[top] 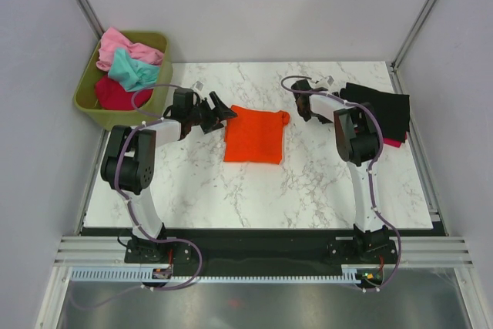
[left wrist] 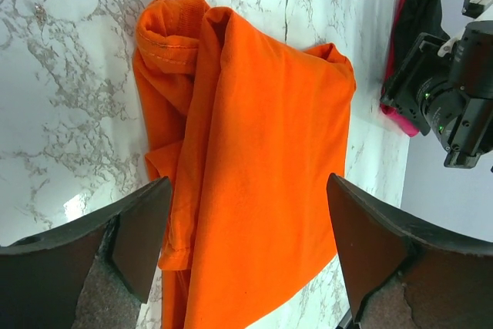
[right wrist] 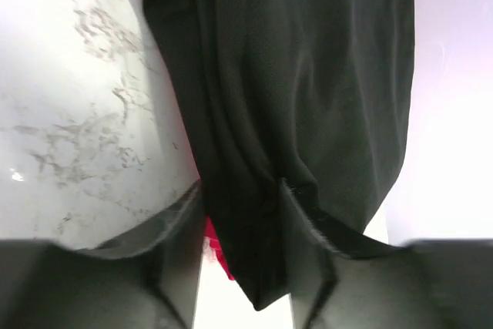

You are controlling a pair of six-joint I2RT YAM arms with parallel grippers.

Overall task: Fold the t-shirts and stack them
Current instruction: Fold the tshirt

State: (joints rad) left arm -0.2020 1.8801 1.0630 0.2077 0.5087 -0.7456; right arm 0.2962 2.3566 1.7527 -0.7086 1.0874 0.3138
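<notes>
Near tabletop (top: 254, 198) lies open before the orange shirt (top: 254, 135); bin (top: 104, 115) flanks far-left corner.

shirt (top: 254, 135) centre, bin (top: 86, 104) far-left, stack (top: 383, 105) far-right

Orange t-shirt (left wrist: 262, 167) — marble table (left wrist: 69, 75)

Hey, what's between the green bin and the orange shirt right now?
The left hand, open, and its forearm reach over the marble table between the bin and the orange shirt; the top view shows it.
</notes>
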